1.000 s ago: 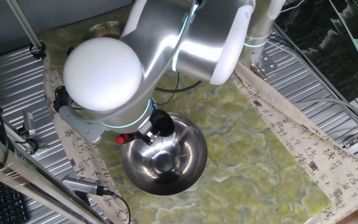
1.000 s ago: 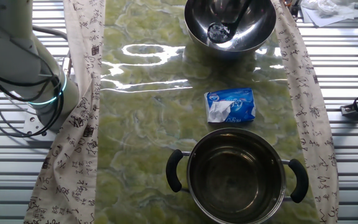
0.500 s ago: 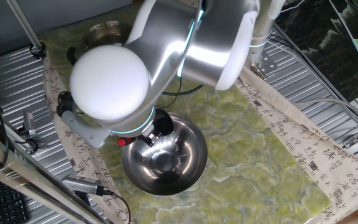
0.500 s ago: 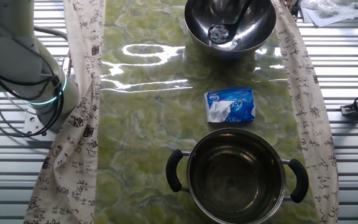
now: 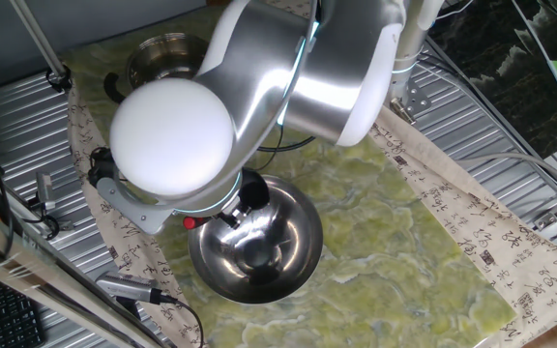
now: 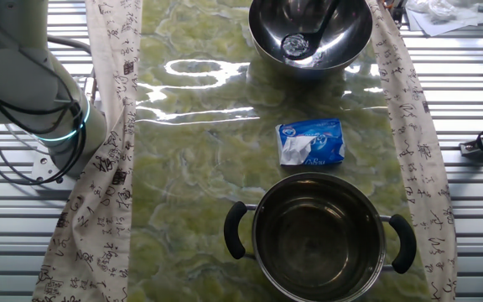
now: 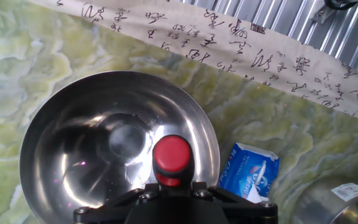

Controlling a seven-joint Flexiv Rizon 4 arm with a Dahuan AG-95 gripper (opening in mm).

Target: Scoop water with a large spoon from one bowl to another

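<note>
Your arm has swung slightly over the bowl (image 5: 255, 251); the jaws hold the large spoon (image 7: 171, 158). Keep it level lifting the water (image 6: 296, 44).

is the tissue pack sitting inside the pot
No, the blue-and-white tissue pack lies on the green mat between the steel bowl and the pot, outside both.

The cloth border (image 7: 241, 37) bears calligraphy, too cursive to read.
</note>
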